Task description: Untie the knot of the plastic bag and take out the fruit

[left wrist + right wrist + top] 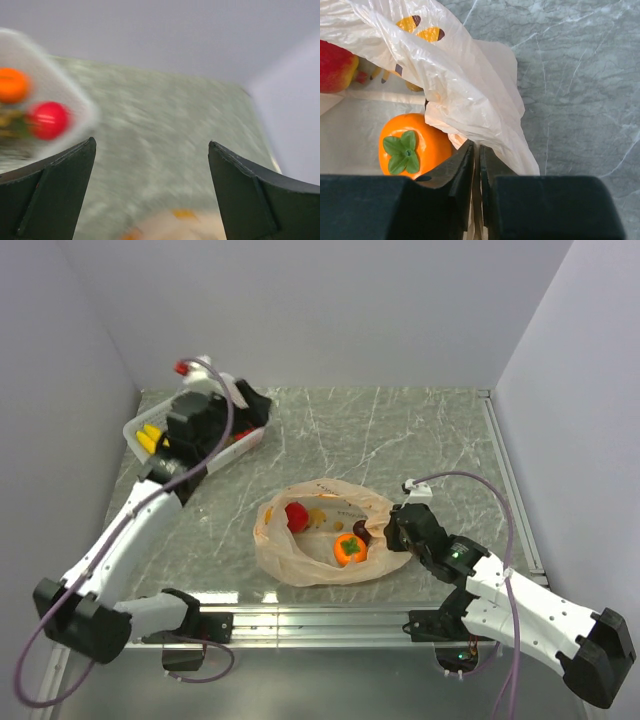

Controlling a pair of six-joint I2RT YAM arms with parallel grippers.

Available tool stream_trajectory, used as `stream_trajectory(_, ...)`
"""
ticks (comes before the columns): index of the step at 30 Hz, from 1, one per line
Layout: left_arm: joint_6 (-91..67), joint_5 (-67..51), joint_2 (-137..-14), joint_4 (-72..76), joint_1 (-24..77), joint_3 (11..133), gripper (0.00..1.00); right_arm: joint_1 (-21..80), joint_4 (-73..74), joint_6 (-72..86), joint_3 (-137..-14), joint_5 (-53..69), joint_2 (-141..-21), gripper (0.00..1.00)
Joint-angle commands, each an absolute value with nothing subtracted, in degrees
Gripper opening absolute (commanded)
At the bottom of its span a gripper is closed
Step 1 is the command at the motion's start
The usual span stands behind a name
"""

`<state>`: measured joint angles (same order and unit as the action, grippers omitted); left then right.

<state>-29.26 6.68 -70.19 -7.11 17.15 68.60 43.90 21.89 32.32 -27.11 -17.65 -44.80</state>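
Observation:
The peach plastic bag (322, 538) lies open at the table's middle; no knot shows on it. Inside lie a red apple (297, 515), an orange persimmon (350, 549) with a green calyx, and a dark round fruit (362, 531). My right gripper (393, 531) is at the bag's right edge. In the right wrist view it (479, 150) is shut on a fold of the bag's plastic (460, 75), with the persimmon (412, 147) just to its left and the apple (335, 67) further off. My left gripper (248, 405) is open and empty over the white basket's right end. In its blurred wrist view it (151, 145) holds nothing.
The white mesh basket (135, 430) stands at the back left with yellow bananas (150, 437) in it. In the left wrist view its rim (75, 95) is at the left, with an orange fruit (12, 85) and a red one (48, 120). Walls close in on three sides.

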Motion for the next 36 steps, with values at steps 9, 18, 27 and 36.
stream_trajectory(9,-27.6,-0.18,-64.68,-11.51,50.43,62.75,0.96,44.39,19.34,34.01,-26.99,-20.13,-43.77,0.07)
stream_trajectory(18,-31.1,18.6,-81.28,-15.11,63.71,63.89,0.96,44.3,18.81,34.54,-25.93,-19.51,-42.63,0.06)
stream_trajectory(27,-38.57,19.16,-91.49,-11.78,69.17,60.65,0.99,44.47,18.72,34.8,-25.31,-18.46,-41.13,0.06)
stream_trajectory(36,-43.77,29.44,-96.85,-4.59,70.05,56.08,0.99,44.47,17.75,34.98,-24.7,-17.58,-41.84,0.06)
